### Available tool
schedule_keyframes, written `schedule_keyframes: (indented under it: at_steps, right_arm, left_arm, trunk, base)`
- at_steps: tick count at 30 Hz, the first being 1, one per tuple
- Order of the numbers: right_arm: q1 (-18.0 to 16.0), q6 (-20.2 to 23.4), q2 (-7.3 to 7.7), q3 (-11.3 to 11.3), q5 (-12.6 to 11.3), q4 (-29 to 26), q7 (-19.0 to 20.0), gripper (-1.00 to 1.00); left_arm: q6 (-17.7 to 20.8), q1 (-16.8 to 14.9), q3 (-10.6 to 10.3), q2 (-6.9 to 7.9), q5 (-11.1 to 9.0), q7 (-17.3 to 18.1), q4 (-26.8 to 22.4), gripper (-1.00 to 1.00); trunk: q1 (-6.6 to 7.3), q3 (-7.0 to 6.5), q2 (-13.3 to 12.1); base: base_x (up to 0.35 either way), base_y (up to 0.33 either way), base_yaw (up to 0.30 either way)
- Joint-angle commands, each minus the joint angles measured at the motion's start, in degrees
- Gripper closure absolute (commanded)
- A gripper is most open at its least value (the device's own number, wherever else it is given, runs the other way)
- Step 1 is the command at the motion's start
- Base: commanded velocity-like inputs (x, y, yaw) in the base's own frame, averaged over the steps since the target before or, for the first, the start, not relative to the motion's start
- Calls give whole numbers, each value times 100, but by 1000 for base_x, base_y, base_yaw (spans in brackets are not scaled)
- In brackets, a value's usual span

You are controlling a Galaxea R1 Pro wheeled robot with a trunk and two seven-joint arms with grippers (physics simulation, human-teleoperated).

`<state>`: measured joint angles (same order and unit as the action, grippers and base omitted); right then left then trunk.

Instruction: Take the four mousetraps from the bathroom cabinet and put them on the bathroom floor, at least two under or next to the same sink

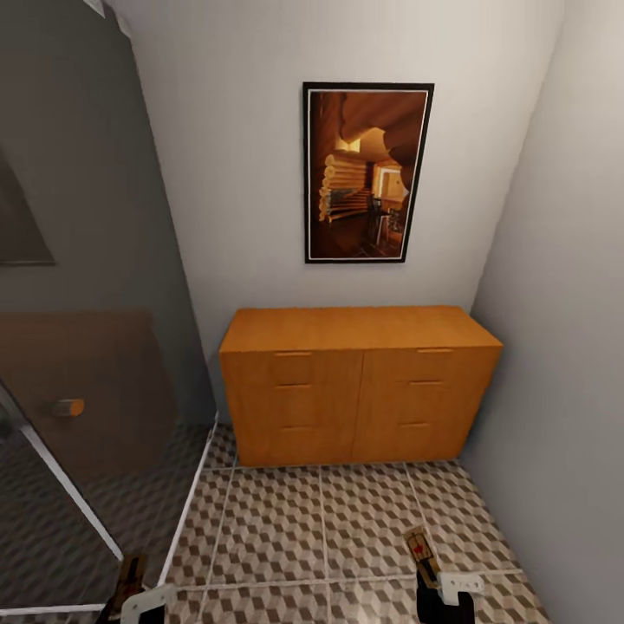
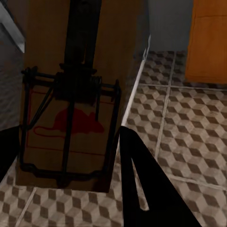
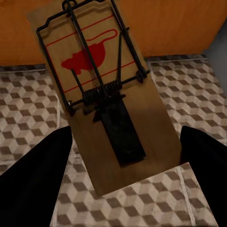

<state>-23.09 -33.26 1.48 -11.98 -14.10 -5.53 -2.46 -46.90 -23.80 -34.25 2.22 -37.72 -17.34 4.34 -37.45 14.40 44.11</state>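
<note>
Both grippers hold mousetraps well above the bathroom floor (image 1: 347, 529), a little in front of the cabinet (image 1: 355, 381). My left gripper (image 1: 130, 600) is shut on one mousetrap (image 1: 130, 574); in the left wrist view this wooden board with a red mouse print (image 2: 71, 109) sits between the dark fingers (image 2: 142, 184). In my shut right gripper (image 1: 431, 582) sits another mousetrap (image 1: 419, 549), seen close up in the right wrist view (image 3: 101, 90) between the fingers (image 3: 35, 182). The orange-brown cabinet has all its drawers shut and a bare top.
A glass shower panel (image 1: 87, 364) with a metal knob (image 1: 68, 407) and a white floor rail (image 1: 186, 511) stands at the left. A grey wall (image 1: 563, 347) closes the right side. A framed picture (image 1: 367, 173) hangs above the cabinet.
</note>
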Motion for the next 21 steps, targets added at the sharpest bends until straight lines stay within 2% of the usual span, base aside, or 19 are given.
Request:
schedule_keyframes:
  at_steps: [1, 13, 21]
  right_arm:
    - [-2, -13, 2, -50, -33, 0, -27, 100]
    - [-2, -13, 1, -50, -33, 0, -27, 100]
    - [-2, -10, -3, -50, -31, 0, -27, 100]
  left_arm:
    - [-3, -7, -38, -3, 45, -68, 14, 100]
    - [-3, -7, -38, -2, 45, -68, 14, 100]
    - [-3, -9, -38, -2, 45, -68, 14, 100]
  trunk:
    - [3, 8, 7]
    - [3, 8, 7]
    - [3, 8, 7]
  base:
    - [-332, 0, 287]
    - [-323, 0, 286]
    - [-113, 0, 287]
